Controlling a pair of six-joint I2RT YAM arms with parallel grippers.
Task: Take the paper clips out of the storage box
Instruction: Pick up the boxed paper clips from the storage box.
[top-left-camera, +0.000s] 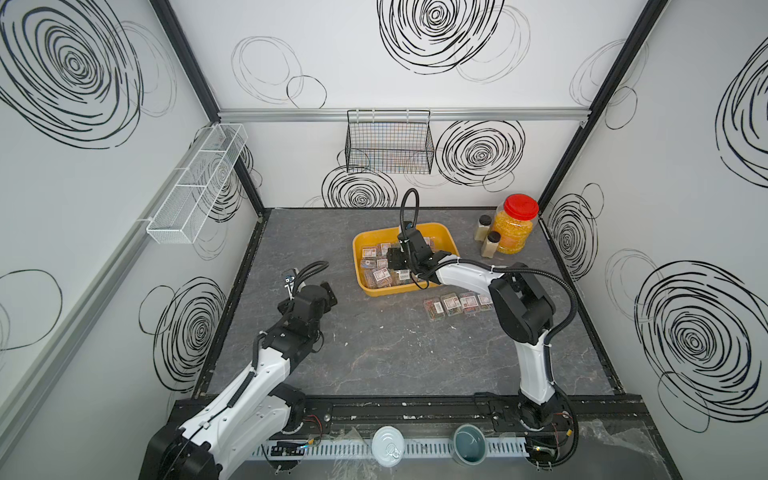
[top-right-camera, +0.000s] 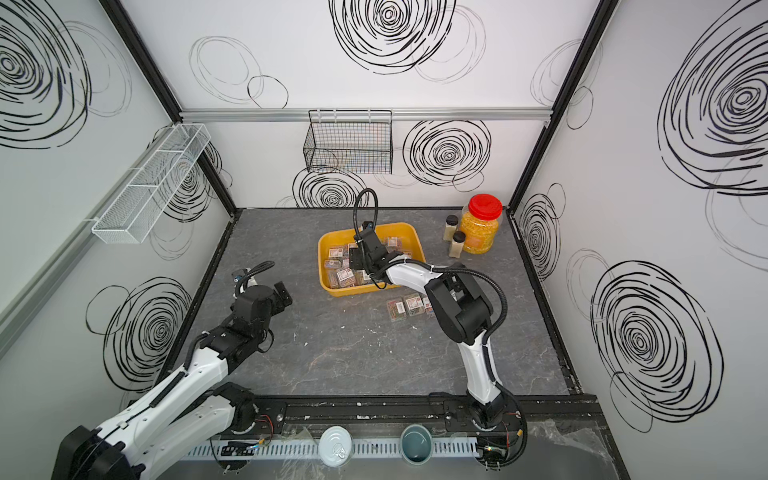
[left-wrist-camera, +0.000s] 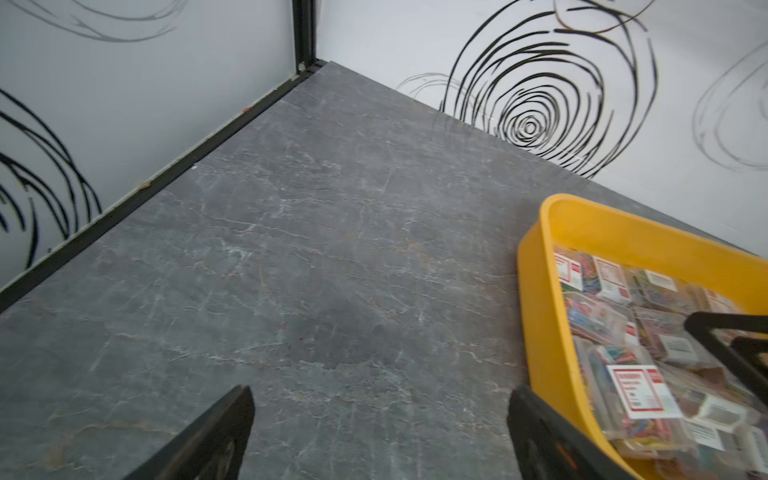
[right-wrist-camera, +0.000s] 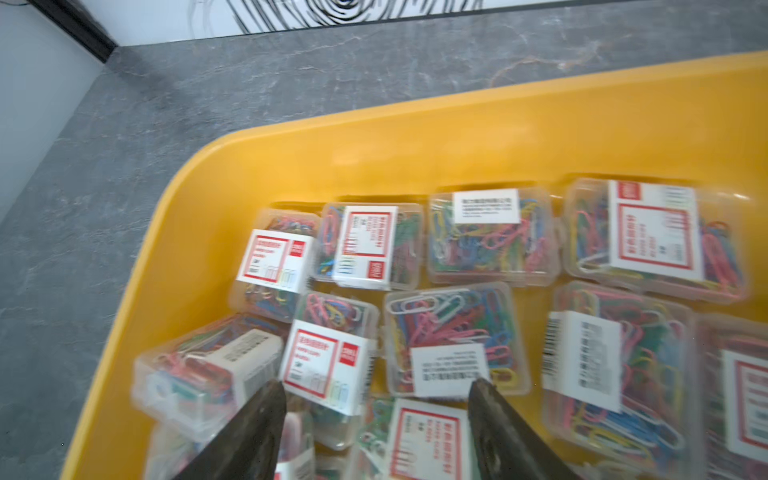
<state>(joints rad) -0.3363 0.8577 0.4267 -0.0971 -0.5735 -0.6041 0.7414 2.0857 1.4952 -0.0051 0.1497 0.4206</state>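
The yellow storage box (top-left-camera: 419, 227) (top-right-camera: 399, 228) stands at the back middle of the grey table. Several clear cases of multicoloured paper clips (top-left-camera: 376, 276) (right-wrist-camera: 453, 332) lie jumbled in it. My right gripper (top-left-camera: 395, 259) (right-wrist-camera: 376, 388) reaches down into the box, jaws apart, with a red-and-white labelled case lying between the fingertips. Several more cases (top-left-camera: 451, 305) (top-right-camera: 405, 305) lie in a row on the table just in front of the box. My left gripper (top-left-camera: 328, 293) (left-wrist-camera: 380, 395) hovers wide open and empty over bare table left of the box (left-wrist-camera: 536, 291).
A red-lidded jar of yellow kernels (top-left-camera: 515, 224) and two small bottles (top-left-camera: 490, 243) stand right of the box. A black wire basket (top-left-camera: 388, 143) hangs on the back wall, a white mesh rack (top-left-camera: 195, 187) on the left wall. A tin can (top-left-camera: 387, 445) and a bowl (top-left-camera: 469, 446) sit at the front edge.
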